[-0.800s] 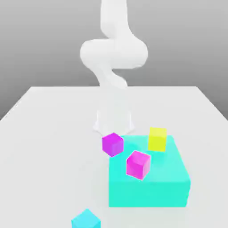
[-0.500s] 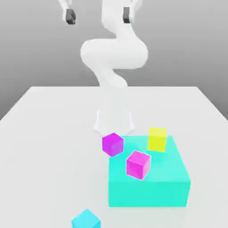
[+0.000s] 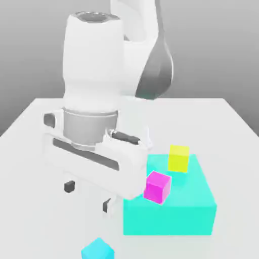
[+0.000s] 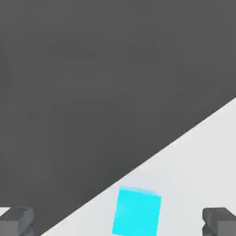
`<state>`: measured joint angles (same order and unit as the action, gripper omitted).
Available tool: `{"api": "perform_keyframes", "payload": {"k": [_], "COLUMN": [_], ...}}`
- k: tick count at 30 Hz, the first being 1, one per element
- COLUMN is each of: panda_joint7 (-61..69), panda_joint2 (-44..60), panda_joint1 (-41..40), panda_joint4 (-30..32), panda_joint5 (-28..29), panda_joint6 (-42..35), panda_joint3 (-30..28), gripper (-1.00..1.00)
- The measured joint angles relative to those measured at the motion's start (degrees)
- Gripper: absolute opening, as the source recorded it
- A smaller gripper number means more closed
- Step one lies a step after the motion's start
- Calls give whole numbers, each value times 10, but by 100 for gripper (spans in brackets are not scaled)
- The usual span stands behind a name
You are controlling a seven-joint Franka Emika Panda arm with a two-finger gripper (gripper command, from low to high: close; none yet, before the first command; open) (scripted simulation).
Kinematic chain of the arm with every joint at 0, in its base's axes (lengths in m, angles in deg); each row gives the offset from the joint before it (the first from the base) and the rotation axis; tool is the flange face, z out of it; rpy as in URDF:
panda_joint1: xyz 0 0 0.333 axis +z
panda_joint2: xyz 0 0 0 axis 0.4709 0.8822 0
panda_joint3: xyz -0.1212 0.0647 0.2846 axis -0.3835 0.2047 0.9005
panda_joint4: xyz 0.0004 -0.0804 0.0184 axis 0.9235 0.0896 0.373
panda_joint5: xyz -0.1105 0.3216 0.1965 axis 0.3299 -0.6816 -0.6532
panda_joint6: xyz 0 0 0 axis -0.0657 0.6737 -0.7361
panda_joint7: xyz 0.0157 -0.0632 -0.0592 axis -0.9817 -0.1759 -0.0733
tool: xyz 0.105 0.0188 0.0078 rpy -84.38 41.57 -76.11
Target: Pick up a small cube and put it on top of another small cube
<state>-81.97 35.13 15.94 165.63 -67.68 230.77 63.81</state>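
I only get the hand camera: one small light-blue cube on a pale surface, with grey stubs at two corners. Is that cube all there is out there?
Observer: No. To the exterior view's right of your small cyan cube sits a much larger turquoise block.
Operator: Anything on that block?
Observer: Yes, a small yellow cube and a small hot-magenta cube rest on its top.
Operator: And where is the hand itself?
Observer: The gripper hangs open above the white table, not touching the cyan cube.

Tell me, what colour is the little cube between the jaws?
Cyan-blue; the small cube shows best in the hand view.
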Motion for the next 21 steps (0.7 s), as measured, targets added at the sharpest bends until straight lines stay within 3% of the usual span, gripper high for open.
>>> {"api": "perform_keyframes", "payload": {"k": [8,9,16,21], "panda_joint7": [-38,-39,-40,-28], "panda_joint2": [163,178,180,89], "panda_joint1": [3,5,4,-3], "panda_joint4": [-10,-13,-14,8], "panda_joint5": [-20,-18,-18,-28], "panda_joint6": [91,104,105,36], "panda_joint3": [-11,-13,-13,-3], "gripper": [0,-100,-100,-100]}}
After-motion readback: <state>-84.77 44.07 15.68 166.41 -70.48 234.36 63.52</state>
